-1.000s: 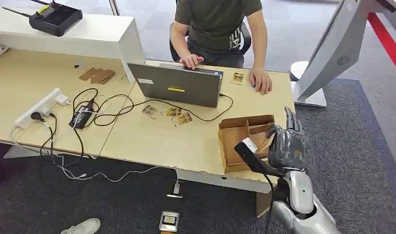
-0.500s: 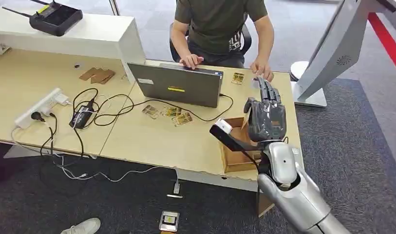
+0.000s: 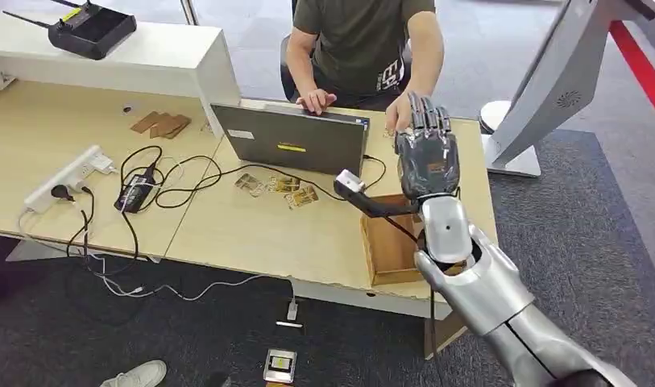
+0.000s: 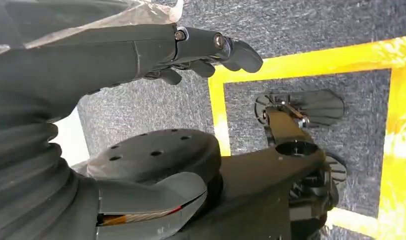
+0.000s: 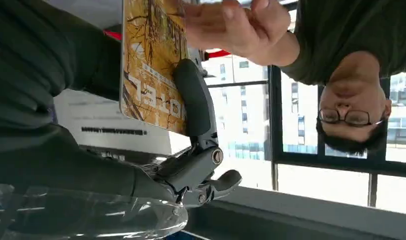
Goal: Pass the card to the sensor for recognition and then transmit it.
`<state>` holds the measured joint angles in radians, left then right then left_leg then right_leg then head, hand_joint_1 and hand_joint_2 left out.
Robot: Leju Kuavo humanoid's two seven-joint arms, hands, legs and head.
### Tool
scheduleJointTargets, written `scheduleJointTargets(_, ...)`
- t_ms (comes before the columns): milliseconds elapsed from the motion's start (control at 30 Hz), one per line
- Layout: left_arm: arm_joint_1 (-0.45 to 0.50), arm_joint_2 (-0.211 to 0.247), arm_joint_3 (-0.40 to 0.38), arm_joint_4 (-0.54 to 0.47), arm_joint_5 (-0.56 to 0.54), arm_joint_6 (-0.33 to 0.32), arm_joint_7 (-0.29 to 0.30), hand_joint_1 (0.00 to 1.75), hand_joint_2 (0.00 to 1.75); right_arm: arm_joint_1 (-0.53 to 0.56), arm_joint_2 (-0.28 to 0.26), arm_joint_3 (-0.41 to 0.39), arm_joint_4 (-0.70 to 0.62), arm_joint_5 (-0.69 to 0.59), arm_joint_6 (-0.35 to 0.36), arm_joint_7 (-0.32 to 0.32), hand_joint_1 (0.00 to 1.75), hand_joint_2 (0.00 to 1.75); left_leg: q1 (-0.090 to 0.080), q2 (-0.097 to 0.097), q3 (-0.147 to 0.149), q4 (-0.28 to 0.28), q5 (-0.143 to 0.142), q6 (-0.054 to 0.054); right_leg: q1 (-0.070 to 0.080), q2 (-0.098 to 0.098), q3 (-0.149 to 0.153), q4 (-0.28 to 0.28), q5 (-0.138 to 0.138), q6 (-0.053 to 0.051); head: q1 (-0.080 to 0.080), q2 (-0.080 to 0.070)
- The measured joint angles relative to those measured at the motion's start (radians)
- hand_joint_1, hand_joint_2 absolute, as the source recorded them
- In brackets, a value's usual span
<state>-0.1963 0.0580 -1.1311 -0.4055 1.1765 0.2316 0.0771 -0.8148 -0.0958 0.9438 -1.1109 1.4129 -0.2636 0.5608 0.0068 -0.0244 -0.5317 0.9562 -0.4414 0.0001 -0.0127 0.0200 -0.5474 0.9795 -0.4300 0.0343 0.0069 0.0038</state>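
My right hand (image 3: 426,157) is raised above the desk's far right edge, near the seated person. It holds a yellow-brown printed card (image 5: 151,65), with a bent finger pressed across the card's face. The person's hand (image 5: 235,27) has its fingers on the card's other end; that same hand (image 3: 399,113) shows just behind my fingers in the head view. My left hand (image 4: 141,55) hangs beside my body over the grey carpet, its fingers loosely extended and holding nothing.
An open cardboard box (image 3: 388,250) sits on the desk's (image 3: 251,234) near right corner under my forearm. A grey laptop (image 3: 296,141), several loose cards (image 3: 279,187), cables and a power strip (image 3: 66,173) lie to the left. A white stand (image 3: 549,89) rises at right.
My right hand has risen from over the cardboard box and moved away toward the person. The person's hand has lifted off the desk and come to the card.
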Motion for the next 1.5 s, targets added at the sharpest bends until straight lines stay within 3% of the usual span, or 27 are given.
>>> scheduleJointTargets(267, 0.0, -0.009, 0.002, 0.008, -0.013, -0.003, -0.013, 0.0, 1.75, -0.018, 0.053, 0.019, 0.071, 0.126, -0.022, -0.023, 1.75, 1.75, 0.001, 0.001, 0.0, 0.0, 0.0, 0.0, 0.0, 0.0, 0.0, 0.0, 0.0, 0.0, 0.0, 0.0)
scheduleJointTargets(567, 0.011, -0.013, 0.013, 0.019, -0.005, -0.004, -0.034, 0.0, 1.75, -0.017, 0.127, 0.044, 0.132, 0.144, -0.045, -0.056, 1.75, 1.75, 0.001, 0.0, 0.0, 0.0, 0.0, 0.0, 0.001, 0.0, 0.0, 0.0, 0.0, 0.0, 0.0, 0.0)
scheduleJointTargets(1033, 0.028, -0.015, 0.036, 0.031, 0.003, -0.001, -0.051, 0.0, 1.75, -0.001, 0.176, 0.059, 0.184, 0.155, -0.063, -0.068, 1.75, 1.75, 0.001, 0.0, 0.0, 0.0, 0.0, 0.0, 0.001, 0.0, 0.0, 0.0, 0.0, 0.0, 0.0, 0.0)
scheduleJointTargets(1267, 0.034, -0.02, 0.044, 0.033, 0.0, 0.008, -0.057, 0.0, 1.75, 0.015, 0.178, 0.063, 0.185, 0.155, -0.042, -0.039, 1.75, 1.75, 0.001, 0.0, 0.0, 0.0, 0.0, 0.0, 0.001, 0.0, 0.0, 0.0, 0.0, 0.0, 0.0, 0.0)
scheduleJointTargets(1500, 0.039, -0.028, 0.053, 0.034, -0.002, 0.019, -0.063, 0.0, 1.75, 0.028, 0.174, 0.073, 0.184, 0.155, -0.001, 0.033, 1.75, 1.75, 0.001, 0.0, 0.001, 0.0, 0.0, 0.0, 0.001, 0.0, 0.0, 0.0, 0.0, 0.0, 0.0, 0.0)
